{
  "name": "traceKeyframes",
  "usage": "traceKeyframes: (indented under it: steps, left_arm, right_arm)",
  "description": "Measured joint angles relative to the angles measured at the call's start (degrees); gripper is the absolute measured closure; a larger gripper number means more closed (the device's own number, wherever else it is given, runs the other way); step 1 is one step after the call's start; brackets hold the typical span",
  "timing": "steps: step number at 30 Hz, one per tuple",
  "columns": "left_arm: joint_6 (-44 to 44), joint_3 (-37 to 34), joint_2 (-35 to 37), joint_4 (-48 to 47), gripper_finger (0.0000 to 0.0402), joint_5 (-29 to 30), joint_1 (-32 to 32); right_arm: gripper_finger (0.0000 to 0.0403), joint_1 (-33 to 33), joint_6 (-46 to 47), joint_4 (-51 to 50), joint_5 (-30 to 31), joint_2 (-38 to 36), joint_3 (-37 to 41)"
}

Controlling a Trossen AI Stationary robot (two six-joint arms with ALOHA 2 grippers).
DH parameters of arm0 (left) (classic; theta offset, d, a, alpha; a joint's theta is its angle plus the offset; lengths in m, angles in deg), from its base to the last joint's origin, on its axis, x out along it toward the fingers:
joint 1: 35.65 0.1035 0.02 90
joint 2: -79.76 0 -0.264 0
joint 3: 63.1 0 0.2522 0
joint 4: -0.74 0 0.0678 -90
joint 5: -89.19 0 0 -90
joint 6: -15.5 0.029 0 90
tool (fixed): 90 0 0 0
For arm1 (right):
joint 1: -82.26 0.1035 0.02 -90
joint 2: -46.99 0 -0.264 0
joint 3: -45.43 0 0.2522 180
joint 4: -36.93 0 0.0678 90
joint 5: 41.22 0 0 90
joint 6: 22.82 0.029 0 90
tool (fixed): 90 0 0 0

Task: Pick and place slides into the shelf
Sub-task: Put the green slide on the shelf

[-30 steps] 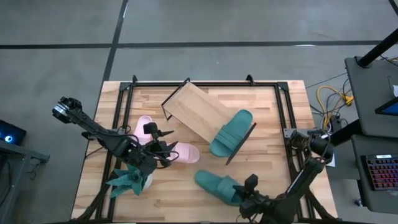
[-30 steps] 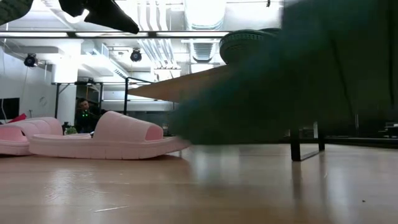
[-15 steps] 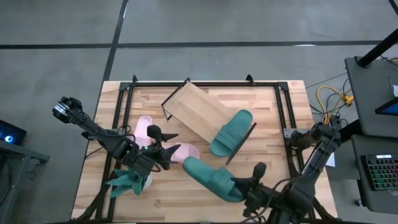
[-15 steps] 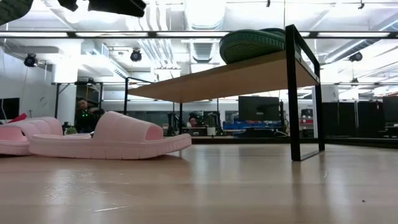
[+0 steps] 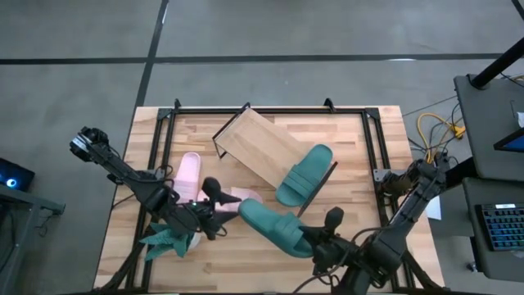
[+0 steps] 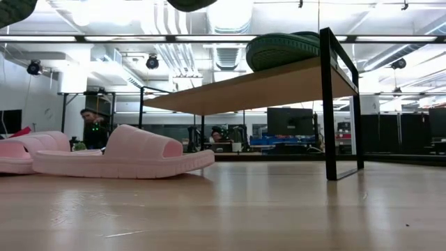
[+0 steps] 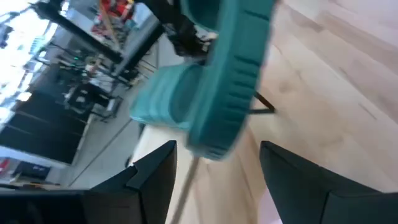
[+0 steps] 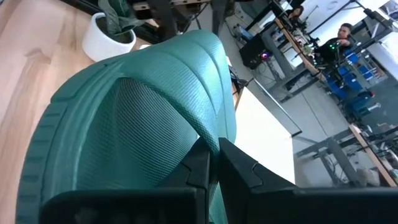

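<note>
One dark green slide already lies on the shelf, at the lower right end of its board in the high view, so judging by this the task is about a quarter done. The second green slide is in the air near the lower centre of the high view, clamped in the right claw; the right wrist view shows the two dark fingers pinched together on the slide's wide strap. It looks to be heading for the shelf, though it is not there yet. The two pink slides are on the tabletop at centre left of the high view, untouched by either claw. The left claw hangs just over the nearer pink slide with its fingers partly open and nothing between them, beside the toy plant. No brand, label or readable writing shows on the slides or the shelf.
</note>
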Motion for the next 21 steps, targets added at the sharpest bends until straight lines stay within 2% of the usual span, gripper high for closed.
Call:
traceKeyframes:
  steps: [6, 17, 19, 21]
  left_arm:
    - [6.9, 0.2, 0.1, 5.6, 0.0187, 0.6, 0.0]
    - [12.2, 2.9, -4.7, 7.7, 0.0187, 0.3, 0.0]
    - [12.2, 4.2, -6.4, 7.4, 0.0187, 2.0, 0.0]
    - [13.1, 5.1, -8.0, 7.1, 0.0187, 6.9, -0.1]
  right_arm:
    - [0.0390, -1.5, -0.9, 0.0, -2.5, 0.0, 0.0]
    - [0.0390, -5.4, -5.4, 0.5, -0.3, -0.1, 0.1]
    - [0.0390, -6.2, -5.4, 0.6, -0.3, -0.1, -0.1]
    - [0.0390, -6.7, -5.5, 0.7, -0.3, -0.1, -0.2]
